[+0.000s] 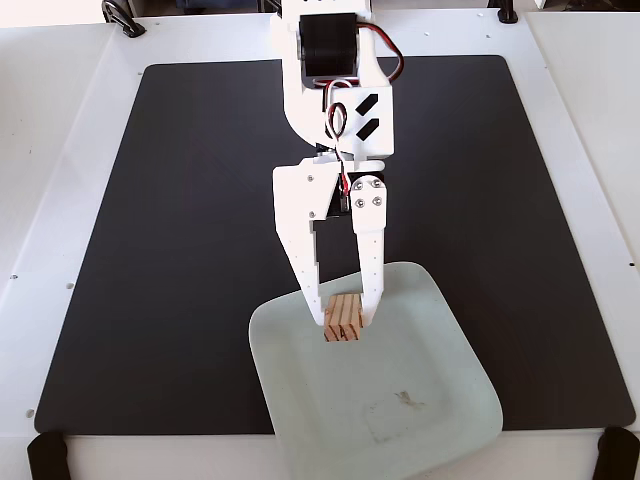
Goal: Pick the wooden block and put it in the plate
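The wooden block [343, 318], small and pale tan with grooves, sits between the two white fingers of my gripper [342, 318] in the fixed view. The fingers are closed against its sides. The block is over the far inner part of the plate [440, 400], a large pale mint-white square plate with rounded corners and a small brownish smudge [408, 401] on its inside. I cannot tell whether the block touches the plate's surface or hangs just above it. The arm reaches down from the top centre.
The plate lies on the near edge of a black mat [180, 250] on a white table [50, 200]. Black clamps [48, 455] stand at the near corners, another at the far left [122, 18].
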You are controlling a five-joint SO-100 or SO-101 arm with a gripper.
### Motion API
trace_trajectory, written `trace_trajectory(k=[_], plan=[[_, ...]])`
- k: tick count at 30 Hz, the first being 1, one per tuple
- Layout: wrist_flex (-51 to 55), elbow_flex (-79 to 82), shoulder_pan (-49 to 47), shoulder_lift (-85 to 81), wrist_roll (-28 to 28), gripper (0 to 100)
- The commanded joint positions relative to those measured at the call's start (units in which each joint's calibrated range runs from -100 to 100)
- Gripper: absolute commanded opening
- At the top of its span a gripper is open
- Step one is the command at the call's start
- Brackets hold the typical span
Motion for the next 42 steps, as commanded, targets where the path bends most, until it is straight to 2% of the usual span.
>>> trace_trajectory(k=[1,10,16,20,24,26,31,42], plan=[[-0.64,-3.67,1.12,-0.26,-0.01,2],[-0.64,-4.12,1.79,0.08,-0.01,27],[-0.56,-3.31,1.68,-0.68,0.04,34],[0.15,-2.95,2.01,-1.36,0.04,33],[-0.64,5.15,2.13,-7.46,0.26,32],[-0.64,11.36,2.24,-11.53,1.33,25],[-0.73,25.12,2.13,-22.63,1.43,1],[-0.64,53.55,2.91,-50.09,1.38,1]])
